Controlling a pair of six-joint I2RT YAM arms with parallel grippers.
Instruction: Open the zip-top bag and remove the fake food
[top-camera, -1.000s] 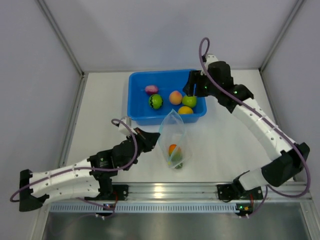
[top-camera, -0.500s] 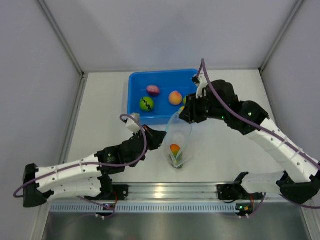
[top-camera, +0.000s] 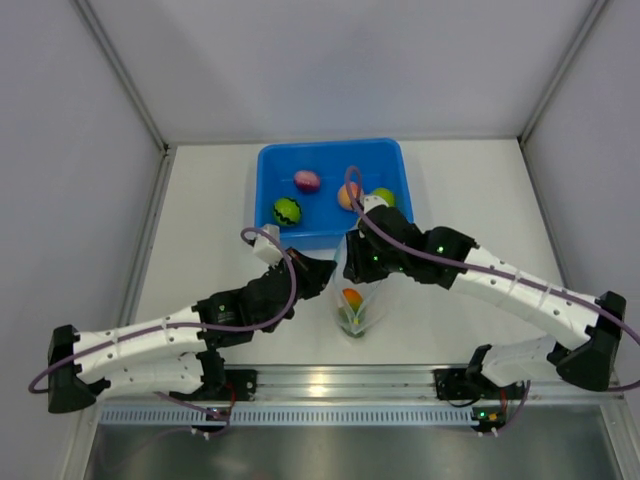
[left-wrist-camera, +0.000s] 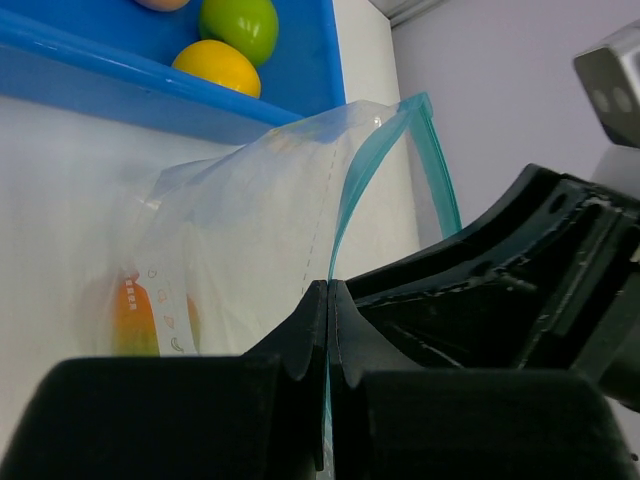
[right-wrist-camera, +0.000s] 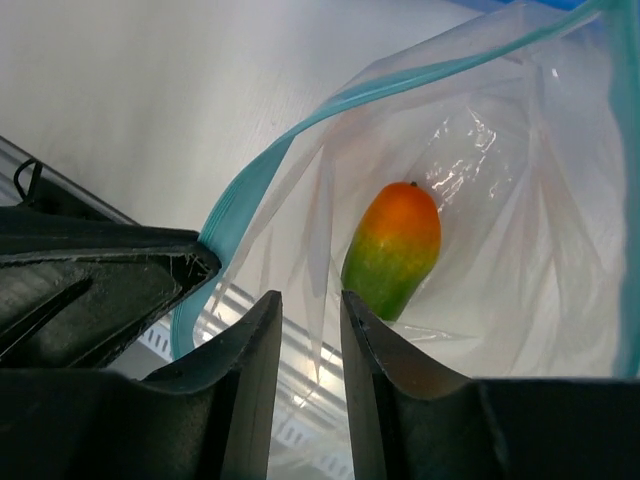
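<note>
The zip-top bag (top-camera: 360, 305) stands on the table in front of the blue tub, mouth up and open. One red-to-green fake fruit (top-camera: 350, 298) lies inside; it shows through the open mouth in the right wrist view (right-wrist-camera: 393, 250). My left gripper (top-camera: 325, 272) is shut on the bag's teal zipper strip (left-wrist-camera: 345, 215) and holds that edge up. My right gripper (top-camera: 352, 262) hangs over the bag's mouth, jaws a narrow gap apart and empty (right-wrist-camera: 308, 300), well above the fruit. Purple (top-camera: 307, 180), dark green striped (top-camera: 287, 211), peach (top-camera: 347, 196) and lime green (top-camera: 383, 197) fruits lie in the tub.
The blue tub (top-camera: 330, 150) stands at the back middle of the table, its near wall (left-wrist-camera: 120, 85) just behind the bag. A yellow fruit (left-wrist-camera: 218, 65) and the lime green one (left-wrist-camera: 240, 25) lie in its right corner. The two grippers are close together at the bag's mouth.
My right arm has swung from the tub's right corner down and left to the bag's mouth. The left gripper has shifted slightly right with the bag's edge. The striped fruit has rolled left.
</note>
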